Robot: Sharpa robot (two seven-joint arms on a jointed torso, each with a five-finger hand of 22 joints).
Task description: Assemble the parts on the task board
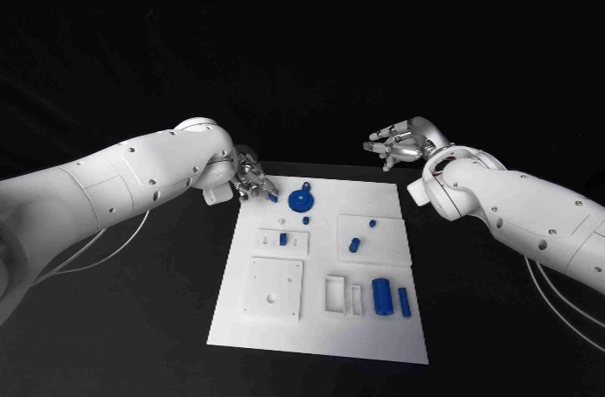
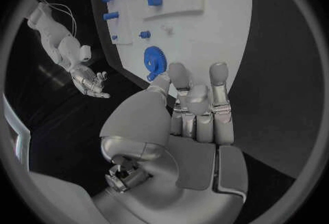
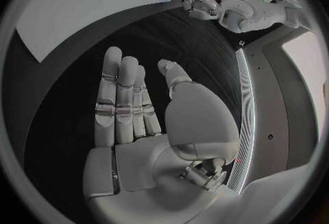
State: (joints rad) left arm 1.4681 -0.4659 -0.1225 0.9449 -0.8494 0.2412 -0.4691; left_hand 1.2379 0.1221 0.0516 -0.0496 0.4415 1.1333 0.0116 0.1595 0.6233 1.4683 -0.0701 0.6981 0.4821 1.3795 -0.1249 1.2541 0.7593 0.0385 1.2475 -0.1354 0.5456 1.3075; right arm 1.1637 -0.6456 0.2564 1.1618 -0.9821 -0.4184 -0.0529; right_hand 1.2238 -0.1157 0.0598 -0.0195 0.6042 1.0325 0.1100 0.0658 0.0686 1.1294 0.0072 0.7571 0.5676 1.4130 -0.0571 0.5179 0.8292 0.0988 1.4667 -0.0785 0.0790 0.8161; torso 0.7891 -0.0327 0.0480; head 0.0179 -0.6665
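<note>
Flat white rectangular task board (image 1: 330,327) mid-table, round blue toothed gear part (image 1: 302,198) at its 12 o'clock end. Left silver hand (image 1: 247,185) just beside gear at 9 o'clock, holding a small blue part in its fingertips. Right silver hand (image 1: 401,145) at 2 o'clock, well apart, empty, fingers loosely extended.

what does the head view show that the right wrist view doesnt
Head view alone: the blue cylinder and blue bar at the near end of the task board, plus small blue parts mid-board. Right wrist view alone: the right hand's open palm, holding nothing. Both: the blue gear, the board, and the left hand beside it.
</note>
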